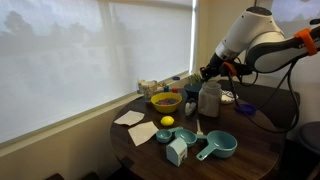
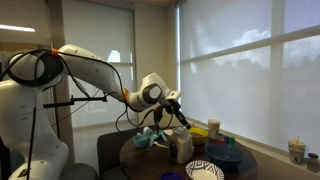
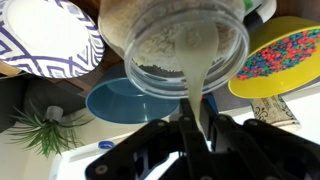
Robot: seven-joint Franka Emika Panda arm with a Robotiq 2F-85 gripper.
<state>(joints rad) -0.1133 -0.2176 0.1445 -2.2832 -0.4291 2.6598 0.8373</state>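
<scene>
Wrist view: the gripper [image 3: 190,135] enters from the bottom edge of the frame, its two dark fingers set close together with only a thin pale strip between them. That strip runs up to the near rim of the clear round jar of pale grainy powder [image 3: 175,45]. It is the handle of a pale spoon; the fingers pinch it, not the rim.

In both exterior views the gripper hangs close to the jar's mouth. The jar stands upright, well in from every edge of the round dark wooden desk [image 1: 250,150].

Adjacent items, wrist view:
- A shallow blue bowl [image 3: 120,103] lies just beyond the jar.
- A white plate with a dark blue line pattern [image 3: 40,40] lies past the blue bowl to one side.
- A yellow bowl of multicoloured sprinkles [image 3: 278,60] sits on the opposite side.

Further items, in an exterior view:
- A yellow lemon [image 1: 167,121] sits near the yellow bowl, towards the near edge.
- Teal plastic measuring cups [image 1: 220,144] lie close to the near edge.
- A small pale blue carton [image 1: 177,151] stands beside the cups.
- Two white paper napkins [image 1: 128,118] lie flat at the window-side edge.
</scene>
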